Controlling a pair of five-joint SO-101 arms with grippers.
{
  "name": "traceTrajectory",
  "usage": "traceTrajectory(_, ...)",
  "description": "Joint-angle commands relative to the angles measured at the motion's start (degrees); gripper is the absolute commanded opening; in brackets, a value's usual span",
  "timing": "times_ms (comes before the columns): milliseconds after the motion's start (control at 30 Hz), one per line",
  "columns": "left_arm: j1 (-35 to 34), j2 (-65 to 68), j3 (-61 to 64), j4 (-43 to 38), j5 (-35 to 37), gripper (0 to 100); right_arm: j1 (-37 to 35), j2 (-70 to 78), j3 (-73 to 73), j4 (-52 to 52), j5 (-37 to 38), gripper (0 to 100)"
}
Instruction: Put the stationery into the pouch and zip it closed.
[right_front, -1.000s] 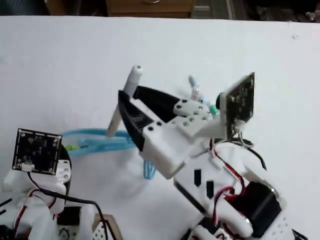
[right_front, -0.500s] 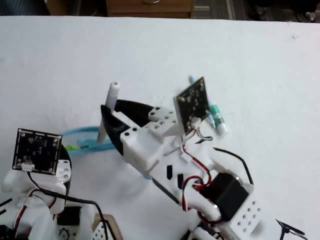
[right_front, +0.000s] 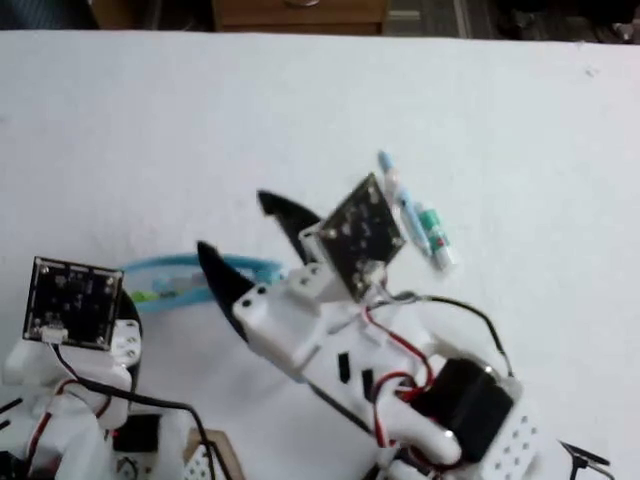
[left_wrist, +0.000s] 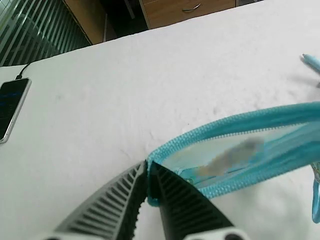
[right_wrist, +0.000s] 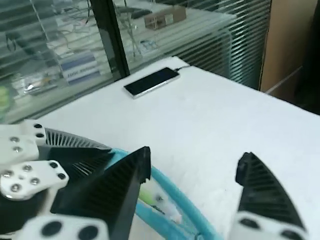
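While the left tool (left_wrist: 148, 171) is clamped shut on one end of the pouch (left_wrist: 240, 145), the teal pouch lies on its side on the white counter (right_front: 150, 120) with its zip undone and its mouth gaping. Through its clear side a greenish item (right_wrist: 146, 192) shows inside, along with a pale blur next to it; what either one is cannot be told.

Directly above the pouch hangs the right tool (right_front: 232, 225), its two black fingers (right_front: 285, 215) spread wide with nothing between them. From its own wrist view the teal zip edge runs beneath the gap between those fingers, and the left tool's ribbed fingers sit at the pouch end just beside it.

Two pieces of stationery lie on the counter outside the pouch, well apart from it on the far side of the right arm: a blue pen (right_front: 405, 207) and, just beside that pen, a short green-and-white stick (right_front: 432, 235). Neither touches the pouch or either tool.

A phone (right_wrist: 151, 81) lies flat on the counter, well apart from the pouch.
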Motion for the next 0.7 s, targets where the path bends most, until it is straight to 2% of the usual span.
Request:
traceTrajectory(0,-0.31,0.57,2.02,0.88,0.18,2,1.10,-0.04,-3.87,0.22,0.44,26.3)
traceTrajectory(167,-0.31,0.57,2.02,0.88,0.18,2,5.67,2.15,-7.30,0.22,0.18,25.4)
traceTrajectory(233,-0.31,0.57,2.02,0.88,0.18,2,12.26,4.62,-8.97,0.57,0.62,25.5)
traceTrajectory(333,-0.31,0.57,2.02,0.88,0.18,2,25.80,11.74,-11.25,3.47,1.58,25.5)
traceTrajectory(467,-0.31,0.57,1.93,0.88,0.18,2,37.93,28.53,-16.53,12.09,11.69,25.5)
traceTrajectory(567,-0.31,0.57,1.93,0.88,0.18,2,42.51,42.68,-24.18,20.44,20.48,25.5)
traceTrajectory(667,-0.31,0.57,2.02,0.88,0.18,2,45.49,56.66,-33.05,26.59,25.93,25.5)
